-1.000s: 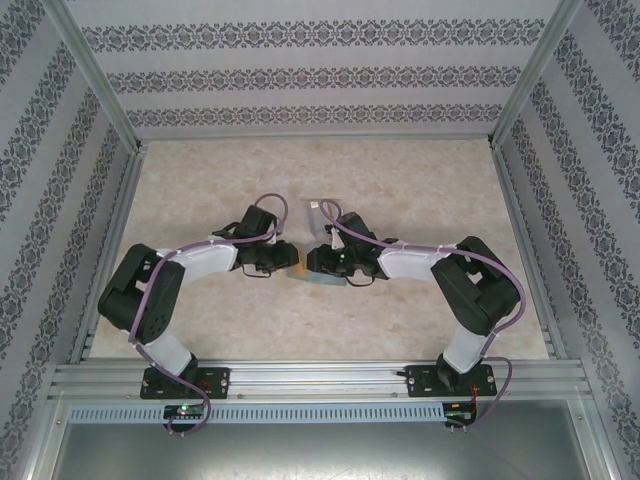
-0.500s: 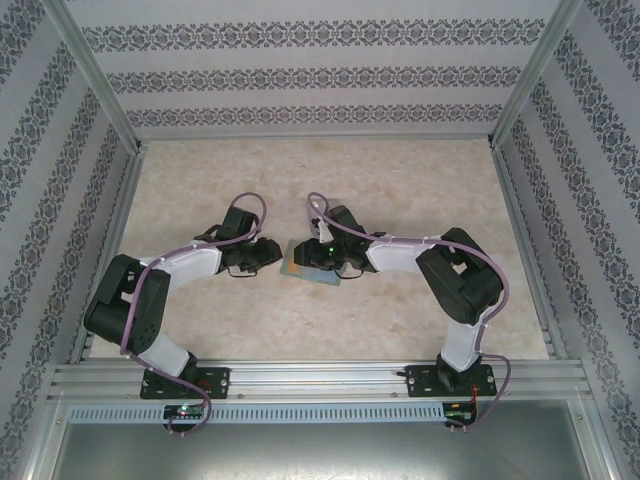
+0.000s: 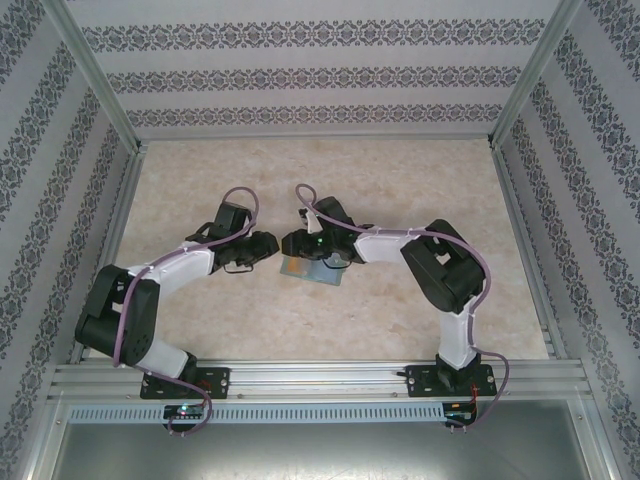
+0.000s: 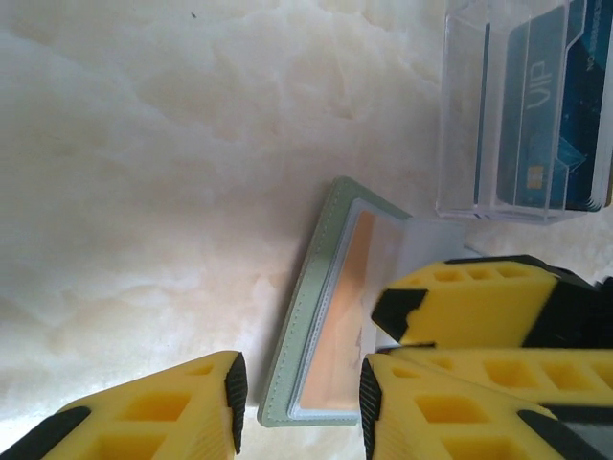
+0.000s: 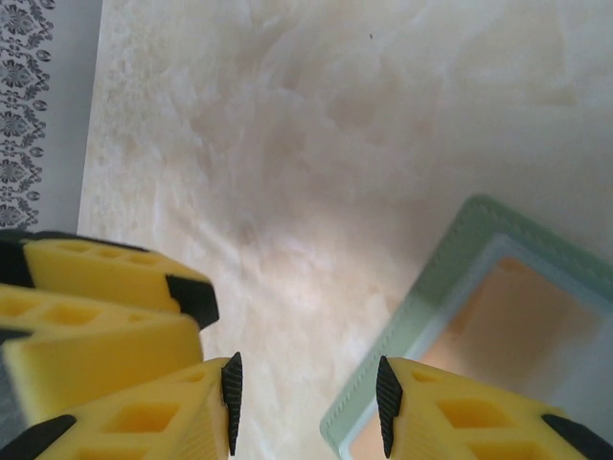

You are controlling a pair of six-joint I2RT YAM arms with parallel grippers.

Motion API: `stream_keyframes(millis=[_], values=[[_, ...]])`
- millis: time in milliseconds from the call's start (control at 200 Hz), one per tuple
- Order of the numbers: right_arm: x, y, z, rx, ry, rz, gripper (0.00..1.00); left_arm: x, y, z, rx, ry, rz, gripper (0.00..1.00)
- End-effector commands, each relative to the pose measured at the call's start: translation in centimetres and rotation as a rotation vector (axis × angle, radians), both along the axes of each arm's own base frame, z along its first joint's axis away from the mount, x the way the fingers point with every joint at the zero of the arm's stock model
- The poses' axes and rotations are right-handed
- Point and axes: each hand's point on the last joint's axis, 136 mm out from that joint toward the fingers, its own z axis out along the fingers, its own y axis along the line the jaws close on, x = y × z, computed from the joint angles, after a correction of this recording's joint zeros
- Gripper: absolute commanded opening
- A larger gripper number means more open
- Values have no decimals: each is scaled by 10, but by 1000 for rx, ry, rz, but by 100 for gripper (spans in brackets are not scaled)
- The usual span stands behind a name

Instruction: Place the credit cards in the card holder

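A sage-green folding wallet (image 3: 314, 271) (image 4: 305, 326) (image 5: 450, 273) lies flat on the table with a peach-coloured window facing up. My left gripper (image 3: 270, 246) (image 4: 302, 393) is open, its jaws standing either side of the wallet's corner without touching it. My right gripper (image 3: 291, 244) (image 5: 306, 402) is open too, low over the same corner, one finger (image 5: 460, 412) above the wallet's edge. Blue credit cards (image 4: 536, 125), one marked VIP, stand inside a clear plastic box beyond the wallet. The two grippers face each other, almost touching.
Metal frame rails (image 3: 110, 230) and patterned walls (image 3: 320, 70) close in the marble-patterned table (image 3: 400, 180) on three sides. The right gripper's yellow fingers (image 4: 479, 307) sit over the wallet in the left wrist view.
Both grippers have shifted left across the table, and more of the wallet shows below them. Both pairs of jaws have widened slightly.
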Motion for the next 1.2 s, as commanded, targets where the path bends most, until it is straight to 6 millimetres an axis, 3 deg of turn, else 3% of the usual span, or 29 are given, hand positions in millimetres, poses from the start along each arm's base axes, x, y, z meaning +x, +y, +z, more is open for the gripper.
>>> stream_keyframes(millis=[0, 175, 320, 430, 590, 764, 929, 1029, 1194], values=[[7, 24, 18, 72, -44, 52, 43, 0, 16, 9, 9, -24, 57, 39], [13, 51, 51, 152, -78, 102, 43, -2, 35, 13, 9, -28, 120, 39], [17, 61, 95, 221, -136, 122, 43, 0, 30, 19, -26, -44, 101, 39], [17, 44, 129, 232, -196, 92, 44, 2, 20, 29, -75, -74, 63, 41], [17, -11, 152, 200, -271, -10, 45, 4, -8, 46, -132, -134, -53, 47], [15, -81, 138, 78, -326, -151, 45, -7, -52, 31, -78, -65, -233, 51], [10, -137, 116, -10, -324, -270, 46, -10, -67, 12, 6, 2, -301, 52], [6, -152, 108, -27, -317, -303, 46, -10, -70, -4, 54, 61, -323, 51], [3, -158, 100, -41, -306, -307, 46, -5, -80, -14, 71, 86, -335, 48]])
